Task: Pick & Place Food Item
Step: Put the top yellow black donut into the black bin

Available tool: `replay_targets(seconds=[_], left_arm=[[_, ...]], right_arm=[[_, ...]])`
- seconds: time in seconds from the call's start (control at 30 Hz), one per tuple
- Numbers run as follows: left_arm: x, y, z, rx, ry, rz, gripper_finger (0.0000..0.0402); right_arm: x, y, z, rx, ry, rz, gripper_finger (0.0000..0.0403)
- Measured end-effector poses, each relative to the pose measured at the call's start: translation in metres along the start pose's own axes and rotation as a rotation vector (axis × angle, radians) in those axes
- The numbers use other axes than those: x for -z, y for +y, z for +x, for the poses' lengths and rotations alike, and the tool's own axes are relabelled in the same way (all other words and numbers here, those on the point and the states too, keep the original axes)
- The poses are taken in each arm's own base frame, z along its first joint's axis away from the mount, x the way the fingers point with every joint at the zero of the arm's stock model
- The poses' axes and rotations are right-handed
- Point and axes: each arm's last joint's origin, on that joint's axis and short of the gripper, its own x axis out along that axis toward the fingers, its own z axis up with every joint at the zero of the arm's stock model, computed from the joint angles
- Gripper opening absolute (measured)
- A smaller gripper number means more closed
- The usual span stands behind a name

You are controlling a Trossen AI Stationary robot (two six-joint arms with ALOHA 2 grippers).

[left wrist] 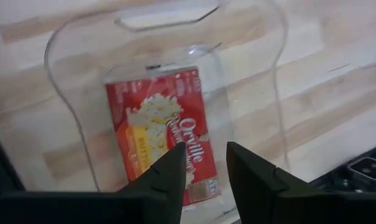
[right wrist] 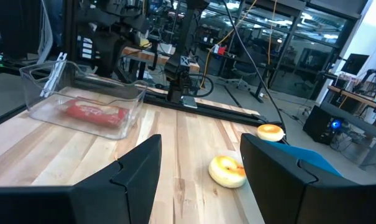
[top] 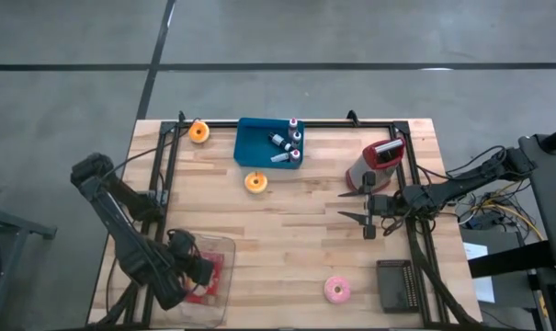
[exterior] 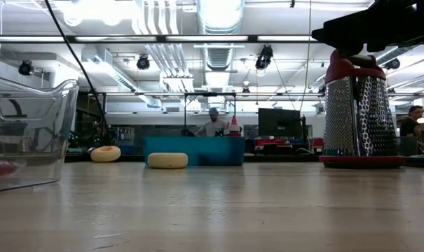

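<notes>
1. Nearest your left wrist camera are the left gripper's point(left wrist: 205, 163) two dark fingers, parted by a narrow gap with nothing between them, hanging well above the popcorn packet point(left wrist: 166, 127).
2. The popcorn packet lies flat on the floor of the clear plastic tub point(top: 224, 248), so treat that tub as your landmark; the left gripper point(top: 200, 270) sits directly over it at the near left corner of the table point(top: 296, 239).
3. You appear to be at the release step: the packet looks delivered and the fingers are off it, though from above you cannot tell how far they clear the tub's wall.
4. Your next move, as I judge it, is to swing the left gripper away, keeping it above the tub, so the fingers do not catch the rim or drag the packet.
5. The right gripper point(top: 362, 210) waits well to the right of the tub, jaws wide and empty, just beside the red-topped grater point(top: 377, 162).
6. Far from the tub, toward the back edge, lie two orange doughnuts point(top: 255, 182), one beside the blue bin point(top: 252, 142); a pink doughnut point(top: 337, 290) and a dark block point(top: 402, 285) sit to the tub's right along the near edge.
</notes>
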Motion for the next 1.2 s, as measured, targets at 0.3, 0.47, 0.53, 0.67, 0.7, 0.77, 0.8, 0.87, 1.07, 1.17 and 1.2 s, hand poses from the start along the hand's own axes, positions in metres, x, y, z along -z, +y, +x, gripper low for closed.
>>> replay_targets(seconds=[0.3,0.47,0.53,0.67,0.7,0.77,0.8,0.87,1.07,1.17,1.2], left_arm=[[-0.021,0.002,-0.016,0.163,-0.225,0.124,0.0122],[-0.05,-0.01,-0.014,0.161,-0.417,0.236,0.0122],[-0.064,-0.018,-0.008,0.128,-0.442,0.277,0.0122],[-0.097,-0.038,0.001,0.065,-0.599,0.47,0.0122],[-0.105,-0.044,0.002,0.047,-0.685,0.524,0.0122],[-0.12,-0.057,0.004,0.033,-0.836,0.571,0.0122],[-0.128,-0.063,0.007,0.032,-0.873,0.584,0.0122],[-0.142,-0.076,0.01,0.066,-0.865,0.664,0.0122],[-0.18,-0.082,0.031,0.214,-0.78,0.59,0.0122],[-0.19,-0.064,0.052,0.129,-0.707,0.443,0.013],[-0.192,-0.057,0.059,0.085,-0.668,0.421,0.0135]], right_arm=[[0.0,0.0,0.0,0.0,0.0,0.0,0.0217],[0.0,0.0,0.0,0.0,0.0,0.0,0.0217],[0.0,0.0,0.0,0.0,0.0,0.0,0.0217],[0.0,0.0,0.0,0.0,0.0,0.0,0.0217],[0.0,0.0,0.0,0.0,0.0,0.0,0.0217],[0.0,0.0,0.0,0.0,0.0,0.0,0.0217],[0.0,0.0,0.0,0.0,0.0,0.0,0.0217],[0.0,0.0,0.0,0.0,0.0,0.0,0.0217],[0.0,0.0,0.0,0.0,0.0,0.0,0.0217],[0.0,0.0,0.0,0.0,0.0,0.0,0.0217],[0.0,0.0,0.0,0.0,0.0,0.0,0.0217]])
